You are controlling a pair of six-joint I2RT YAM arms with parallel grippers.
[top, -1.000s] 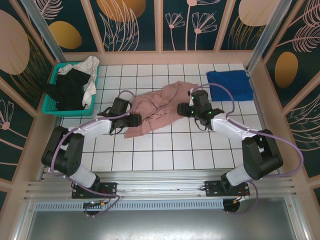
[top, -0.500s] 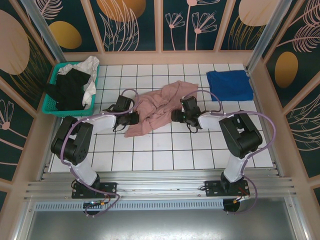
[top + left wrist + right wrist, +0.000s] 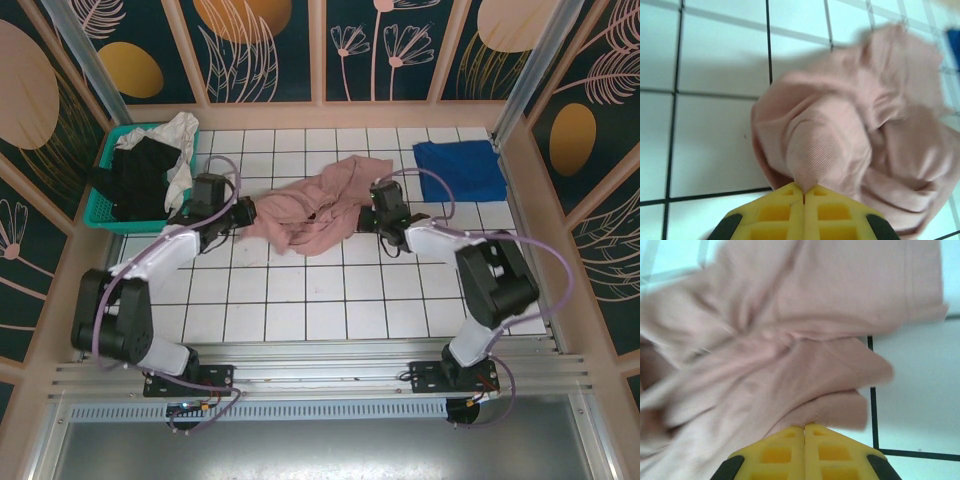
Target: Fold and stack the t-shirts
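Left wrist view: our left gripper [image 3: 804, 189] is clamped on a fold of the pink t-shirt [image 3: 850, 130]; our right gripper [image 3: 804, 427] pinches the opposite end. Between them we see it bunched (long axis left-right), on the far half of the table [image 3: 300, 300].

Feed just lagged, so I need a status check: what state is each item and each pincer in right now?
pink t-shirt: crumpled, unfolded, pinched at both ends.
blue t-shirt: folded, lying flat at far right.
black t-shirt: bunched in the basket.
white t-shirt: bunched, draped over the basket's edge.
basket: upright, holding two shirts.
left pincer: shut on pink t-shirt.
right pincer: shut on pink t-shirt.
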